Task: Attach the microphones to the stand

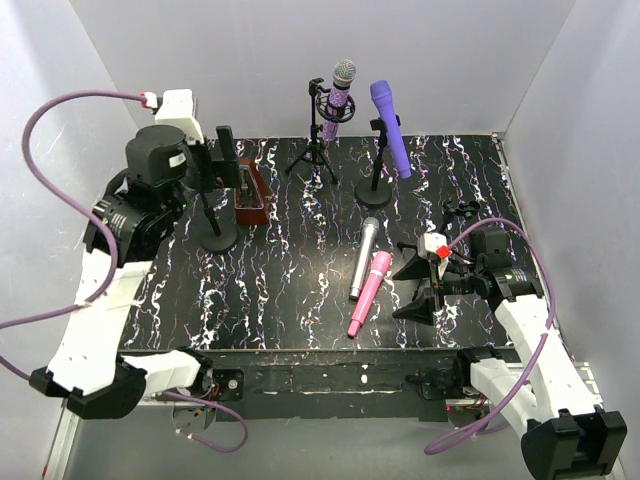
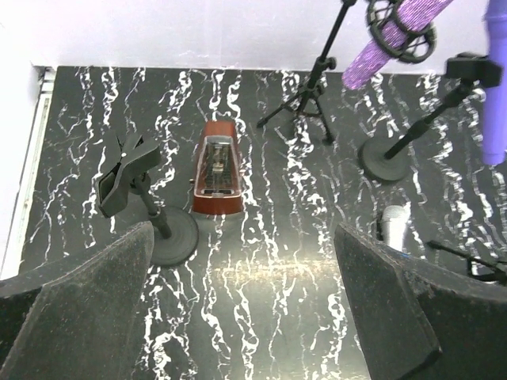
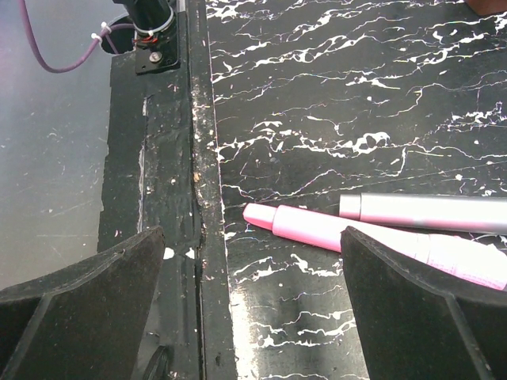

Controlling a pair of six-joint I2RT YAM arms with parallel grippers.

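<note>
At the left, our left gripper [image 2: 243,237] hangs with its fingers spread and empty, near the free clip stand [image 2: 131,178]. At the far middle, the glitter mic [image 1: 338,95] and the violet mic [image 1: 390,125] sit in their stands. Right of centre, the silver mic [image 1: 363,258] and the pink mic [image 1: 368,292] lie flat on the table [image 1: 280,290], touching along part of their length. Our right gripper [image 1: 415,287] sits just right of the pink mic, jaws wide, holding nothing.

We judge the step in hand to be reaching for the free clip stand with our left gripper. When we lift the pink mic, we should close across its shaft toward the near end, where it runs clear of the silver one, and leave enough bare shaft for a clip.

From the right wrist, both heads are cut off at the frame edge. A small stand [image 1: 460,210] at the far right is half hidden by the arm, and we cannot tell whether its holder is free.
</note>
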